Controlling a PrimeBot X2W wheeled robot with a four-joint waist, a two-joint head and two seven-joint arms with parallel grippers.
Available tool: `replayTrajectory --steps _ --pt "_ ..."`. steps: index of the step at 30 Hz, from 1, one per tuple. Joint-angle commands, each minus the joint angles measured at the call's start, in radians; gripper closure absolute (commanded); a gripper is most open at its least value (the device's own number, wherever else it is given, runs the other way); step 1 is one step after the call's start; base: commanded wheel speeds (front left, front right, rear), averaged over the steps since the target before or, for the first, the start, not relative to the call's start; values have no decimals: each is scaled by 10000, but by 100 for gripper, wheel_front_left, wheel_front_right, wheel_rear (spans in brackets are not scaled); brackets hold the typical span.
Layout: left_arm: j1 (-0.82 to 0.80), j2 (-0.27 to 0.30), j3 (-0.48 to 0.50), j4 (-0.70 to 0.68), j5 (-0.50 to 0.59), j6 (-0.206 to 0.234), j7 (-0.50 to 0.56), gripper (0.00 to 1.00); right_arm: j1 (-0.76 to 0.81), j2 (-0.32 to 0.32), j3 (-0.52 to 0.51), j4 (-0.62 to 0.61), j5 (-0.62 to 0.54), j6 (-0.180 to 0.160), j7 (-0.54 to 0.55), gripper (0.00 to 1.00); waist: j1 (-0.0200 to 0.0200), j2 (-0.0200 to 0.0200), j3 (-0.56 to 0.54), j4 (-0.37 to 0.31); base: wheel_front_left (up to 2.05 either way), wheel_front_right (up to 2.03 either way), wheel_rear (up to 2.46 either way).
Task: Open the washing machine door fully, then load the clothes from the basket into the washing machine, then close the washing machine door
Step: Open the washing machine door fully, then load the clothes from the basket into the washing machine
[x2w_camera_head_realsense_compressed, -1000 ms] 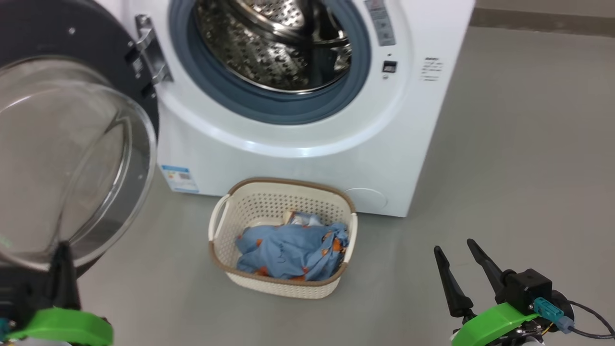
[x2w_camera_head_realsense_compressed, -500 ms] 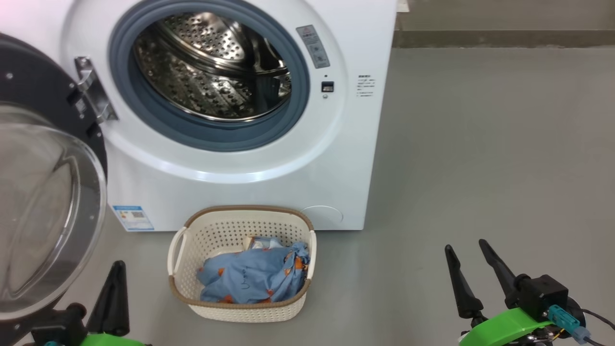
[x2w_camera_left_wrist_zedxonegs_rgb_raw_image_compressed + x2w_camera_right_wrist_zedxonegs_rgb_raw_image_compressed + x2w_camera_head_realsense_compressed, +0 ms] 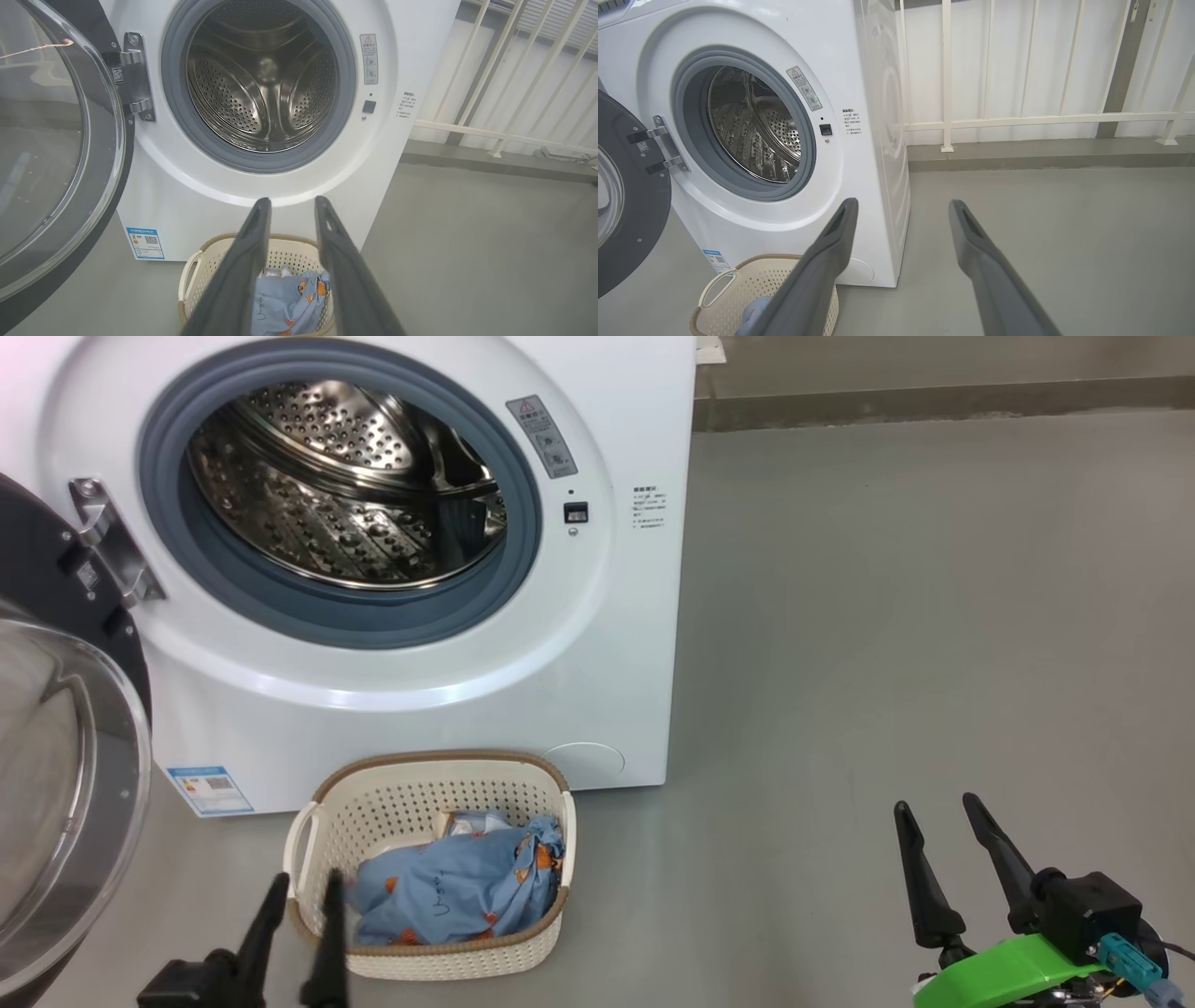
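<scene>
While the washing machine [image 3: 420,709] stands with its mouth clear, the washing machine door [image 3: 65,775] hangs swung wide at its left, so I judge loading to be the step at hand. On the floor just near the machine's front sits the basket [image 3: 448,963], and the clothes [image 3: 448,887] lie heaped in its right half.

The left gripper [image 3: 305,877] hovers at the basket's near left corner, fingers parted by a modest gap with nothing between them. The right gripper [image 3: 935,801] waits well off to the right, spread wide and empty.

A reach from here could snag the basket's left handle [image 3: 301,840] or rim and tip the light basket. A shallow pinch might also lift one fold only.

The left wrist view looks straight to the back of the drum [image 3: 266,93], where no fabric lies, while the head view sees it aslant. The right wrist view adds a white railing [image 3: 1017,121] beyond the machine.
</scene>
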Motion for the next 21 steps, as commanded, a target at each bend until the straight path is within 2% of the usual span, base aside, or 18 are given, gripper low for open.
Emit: replayTrajectory --steps 1,21 --pt "-123 188 163 -332 -36 -15 -65 0 -114 0 230 -293 115 29 -121 0 0 0 9 -38 0 0 0" --pt "17 168 43 -574 -91 -15 -65 0 -108 2 343 -180 107 29 -122 0 0 0 -51 -29 0 0 0"
